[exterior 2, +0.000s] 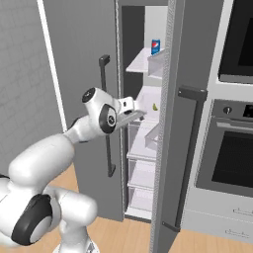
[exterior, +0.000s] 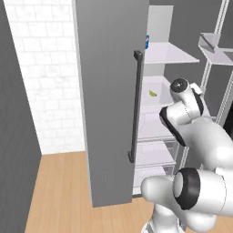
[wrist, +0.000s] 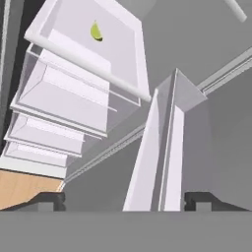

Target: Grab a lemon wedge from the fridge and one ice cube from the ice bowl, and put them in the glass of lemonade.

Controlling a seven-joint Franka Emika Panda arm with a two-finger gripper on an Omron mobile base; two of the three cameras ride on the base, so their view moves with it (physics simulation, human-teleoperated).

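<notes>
A rendered kitchen with a pale wooden plank floor (exterior: 59, 182) and a white tiled wall (exterior: 45, 68): the tall matte grey two-door fridge (exterior: 109, 91) stands with the right door swung out and the left one shut, its long dark vertical bar handle (exterior: 135, 107) facing the left base camera. In the right base view a black built-in oven (exterior 2: 232, 158) sits just beside the fridge's right door.

Between the two door edges the gap is narrow, and the white arm reaches into it at the height of the middle shelf. The pincer (wrist: 125, 201) stands wide open, its two dark tips well apart at the bottom of the hand view, and grips nothing. Directly ahead of it rises the white edge of a door bin (wrist: 162, 157); open room lies to that bin's left in this view, over the stacked clear drawers (wrist: 64, 113).

The tiny yellow-green crescent-shaped lemon wedge (wrist: 96, 32) lies alone on the white middle shelf (wrist: 118, 54), toward the back and well apart from the pincer. It also shows in the left base view (exterior: 153, 93) and in the right base view (exterior 2: 155, 106), past the wrist. One shelf higher a blue soda can (exterior 2: 155, 47) stands upright toward the back. The lower drawers hold nothing that can be made out.
</notes>
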